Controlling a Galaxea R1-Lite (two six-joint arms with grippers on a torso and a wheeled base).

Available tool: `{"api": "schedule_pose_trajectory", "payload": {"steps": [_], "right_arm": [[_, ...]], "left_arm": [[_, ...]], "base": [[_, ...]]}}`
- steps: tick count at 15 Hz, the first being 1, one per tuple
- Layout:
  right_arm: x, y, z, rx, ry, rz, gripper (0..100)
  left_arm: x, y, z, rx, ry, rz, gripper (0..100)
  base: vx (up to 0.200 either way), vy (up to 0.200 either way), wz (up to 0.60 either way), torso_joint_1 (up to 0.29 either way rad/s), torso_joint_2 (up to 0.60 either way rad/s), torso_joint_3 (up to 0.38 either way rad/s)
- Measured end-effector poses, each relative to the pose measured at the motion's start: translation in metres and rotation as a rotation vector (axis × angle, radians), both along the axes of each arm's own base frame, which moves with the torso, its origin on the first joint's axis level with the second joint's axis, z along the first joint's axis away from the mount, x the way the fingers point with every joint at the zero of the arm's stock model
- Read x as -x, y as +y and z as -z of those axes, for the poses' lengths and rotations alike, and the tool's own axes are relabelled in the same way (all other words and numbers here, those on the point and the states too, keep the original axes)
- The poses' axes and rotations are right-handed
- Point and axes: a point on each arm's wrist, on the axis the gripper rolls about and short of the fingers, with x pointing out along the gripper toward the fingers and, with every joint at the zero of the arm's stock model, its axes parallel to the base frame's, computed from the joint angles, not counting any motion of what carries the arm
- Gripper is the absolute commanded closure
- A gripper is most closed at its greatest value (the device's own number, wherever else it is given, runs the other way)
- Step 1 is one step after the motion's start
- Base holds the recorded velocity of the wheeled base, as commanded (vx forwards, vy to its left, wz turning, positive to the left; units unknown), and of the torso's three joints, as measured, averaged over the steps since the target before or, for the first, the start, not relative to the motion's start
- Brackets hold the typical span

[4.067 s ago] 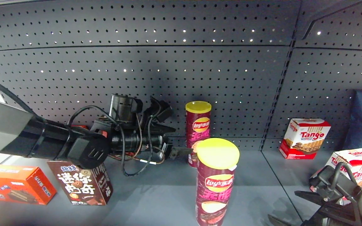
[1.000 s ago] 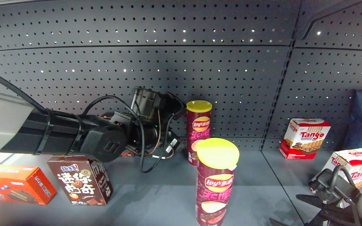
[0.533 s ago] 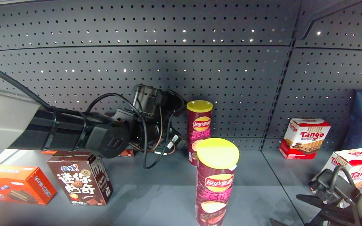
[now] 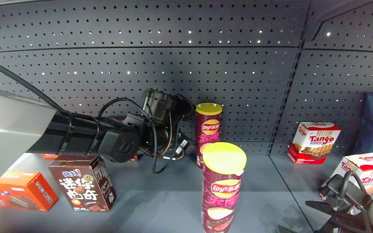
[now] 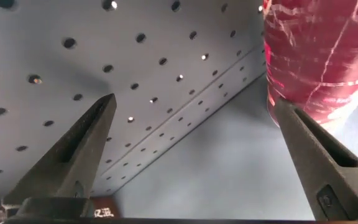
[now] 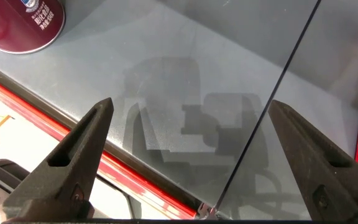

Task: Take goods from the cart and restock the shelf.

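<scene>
the grey shelf (image 4: 160, 200) is backed by a pegboard panel (image 4: 141, 64), and the left arm (image 4: 76, 139) is stretched across it toward the back. a front chips can (image 4: 222, 187) is set upright near the shelf's edge, and a rear chips can (image 4: 208, 129) is stood upright close to the panel behind it. a brown cookie box (image 4: 83, 186) is placed under the arm. the left pincer (image 5: 191, 102) is held wide open and empty, one finger just beside the rear chips can; whether it touches cannot be told. the right pincer (image 6: 191, 104) is likewise spread with nothing in it. if the arm is drawn out carelessly, the rear chips can could be clipped by that finger and toppled into the front chips can, and the brown cookie box could be brushed by the forearm.
</scene>
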Motion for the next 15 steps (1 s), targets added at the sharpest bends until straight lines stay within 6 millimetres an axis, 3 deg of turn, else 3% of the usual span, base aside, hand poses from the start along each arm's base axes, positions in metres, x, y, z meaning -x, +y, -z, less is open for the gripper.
{"api": "schedule_pose_trajectory", "payload": {"steps": [3,7,11,15], "right_arm": [[-0.001,0.001,-0.003,-0.006,-0.011,0.001,0],[-0.007,0.005,-0.012,-0.026,-0.041,-0.004,0],[-0.028,0.027,-0.031,-0.052,-0.085,-0.027,0],[-0.033,0.044,-0.031,-0.045,-0.075,-0.075,0]], "left_arm": [[0.005,0.005,-0.005,0.000,0.000,-0.003,0],[0.021,0.026,-0.022,0.015,-0.025,-0.032,0],[0.038,0.042,-0.041,0.035,-0.063,-0.050,0],[0.049,0.056,-0.048,0.044,-0.080,-0.070,0]], "base": [[0.000,0.000,0.00,0.000,0.00,0.000],[0.000,0.000,0.00,0.000,0.00,0.000],[0.000,0.000,0.00,0.000,0.00,0.000],[0.000,0.000,0.00,0.000,0.00,0.000]]}}
